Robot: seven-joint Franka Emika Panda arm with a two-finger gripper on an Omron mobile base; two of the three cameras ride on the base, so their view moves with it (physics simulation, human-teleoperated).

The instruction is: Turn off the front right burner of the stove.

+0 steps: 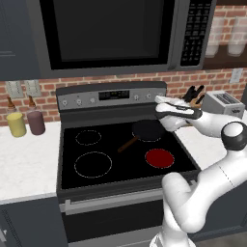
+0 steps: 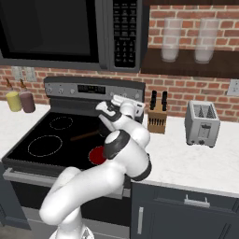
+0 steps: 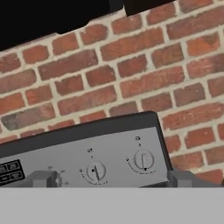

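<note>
The stove (image 1: 116, 166) has a black glass top, and its front right burner (image 1: 159, 158) glows as a solid red disc (image 2: 97, 155). The other zones show as thin white dashed rings. My gripper (image 1: 161, 100) hovers above the back right of the cooktop, just short of the right end of the grey back panel (image 1: 111, 96). In the hand view the gripper (image 3: 113, 179) is open, its fingertips (image 3: 43, 178) wide apart with nothing between them. Ahead of it lie the panel's two rightmost knobs (image 3: 96, 171) (image 3: 143, 160). My hand (image 2: 115, 99) hangs over the stove's right rear.
A black frying pan (image 1: 146, 130) sits on the back right zone, handle toward the centre. The dark microwave (image 1: 111, 34) hangs above. A knife block (image 2: 158, 119) and toaster (image 2: 202, 123) stand on the right counter. Two bottles (image 1: 26, 123) stand on the left counter.
</note>
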